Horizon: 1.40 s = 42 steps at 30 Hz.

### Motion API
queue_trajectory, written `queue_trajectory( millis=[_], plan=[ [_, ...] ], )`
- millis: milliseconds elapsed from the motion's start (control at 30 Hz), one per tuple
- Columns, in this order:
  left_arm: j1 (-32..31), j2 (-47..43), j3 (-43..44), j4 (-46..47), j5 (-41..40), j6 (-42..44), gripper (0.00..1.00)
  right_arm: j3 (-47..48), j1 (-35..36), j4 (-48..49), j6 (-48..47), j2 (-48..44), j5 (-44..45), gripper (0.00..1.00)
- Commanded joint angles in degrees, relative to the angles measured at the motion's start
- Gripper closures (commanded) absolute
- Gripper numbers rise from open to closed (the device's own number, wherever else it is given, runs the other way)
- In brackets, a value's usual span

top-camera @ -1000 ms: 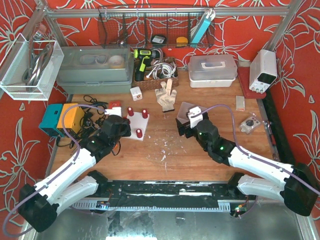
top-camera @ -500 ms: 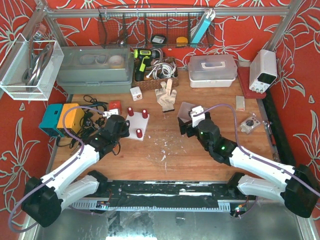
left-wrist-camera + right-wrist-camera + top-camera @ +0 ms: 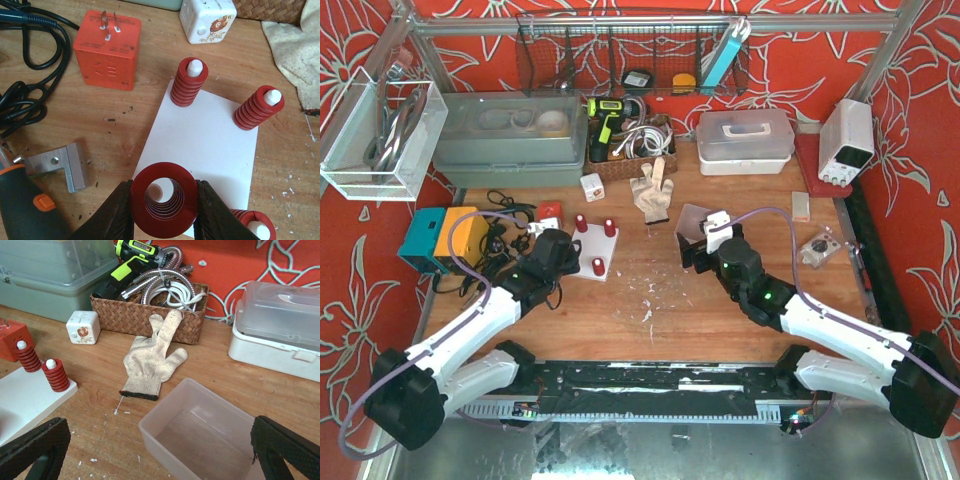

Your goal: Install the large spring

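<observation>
My left gripper [image 3: 162,202] is shut on a large red spring [image 3: 162,177], which I see end-on. It hangs over the near left corner of the white plate [image 3: 210,135], and a white peg tip [image 3: 156,191] shows off-centre through its bore. Three red springs sit on pegs at the other corners [image 3: 187,82], [image 3: 258,107], [image 3: 255,225]. In the top view my left gripper [image 3: 560,262] is at the plate's [image 3: 595,245] left edge. My right gripper [image 3: 160,455] is open and empty over a clear plastic tub [image 3: 164,402].
An orange plug block [image 3: 107,50], black cables [image 3: 30,60], an aluminium bracket [image 3: 60,165] and a screwdriver handle [image 3: 25,210] lie left of the plate. A white cube [image 3: 82,326], a glove [image 3: 152,357] and a wicker basket [image 3: 145,310] lie behind it.
My left gripper has shifted slightly at the plate's left edge with the spring still in it. My right gripper has drifted a little to the right.
</observation>
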Motion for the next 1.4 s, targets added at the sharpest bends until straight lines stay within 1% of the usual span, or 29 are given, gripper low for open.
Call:
queue_trajectory(
  millis=[0,133,200,433,467,733,900,967,1067,1133,1167,1200,1267,1367],
  plan=[
    [0.32,1.08,-0.23,1.86,-1.98,-0.83,1.0,-0.88,-0.56,-0.4,0.91,-1.11,0.89,0.01],
    [0.3,1.2,-1.04,2.66,-2.26,-1.3,1.0,-1.16,-0.74,-0.09,1.03,-1.39,0.73,0.01],
    [0.29,3.65,-1.03,2.52,-2.87,-1.52,1.0,-1.18,-0.84,-0.18,0.99,-1.48,0.67,0.01],
    [0.34,6.11,-1.93,4.51,-2.44,-2.58,1.0,-1.22,-1.05,-0.18,1.27,-1.7,0.55,0.01],
    [0.3,6.51,-2.05,4.67,-2.48,-2.68,0.98,-1.3,-1.17,-0.18,1.32,-1.73,0.46,0.01],
    [0.29,7.47,-1.47,6.06,-2.07,-3.11,0.66,-1.33,-1.44,-0.14,1.49,-1.52,0.24,0.01],
    [0.33,6.16,-0.04,5.82,-2.38,-2.92,0.47,-0.85,-1.55,-0.74,1.62,-1.11,0.27,0.01],
    [0.29,4.78,0.17,7.34,-2.5,-2.75,0.41,-0.87,-1.64,-0.94,1.4,-1.41,1.02,0.01],
    [0.3,0.38,-1.89,14.33,-1.13,-1.26,0.32,-1.45,-2.08,-0.95,0.48,-2.6,4.67,0.01],
    [0.29,-2.63,-3.27,19.83,-0.42,0.96,0.22,-1.97,-2.76,-0.78,0.51,-3.46,7.39,0.01],
    [0.29,-3.9,-3.64,22.27,-0.22,2.63,0.13,-2.02,-3.28,-1.0,0.49,-3.96,8.76,0.01],
    [0.29,-4.84,-3.78,24.83,0.03,4.45,0.02,-1.79,-3.87,-1.65,0.53,-4.46,10.23,0.01],
    [0.32,-6.31,-4.21,29.65,-0.06,8.51,0.0,-0.95,-5.31,-2.57,0.57,-5.3,14.7,0.01],
    [0.29,-7.2,-5.38,37.32,-0.51,18.96,0.0,0.72,-9.58,-3.61,0.08,-5.64,23.31,0.01]
  ],
)
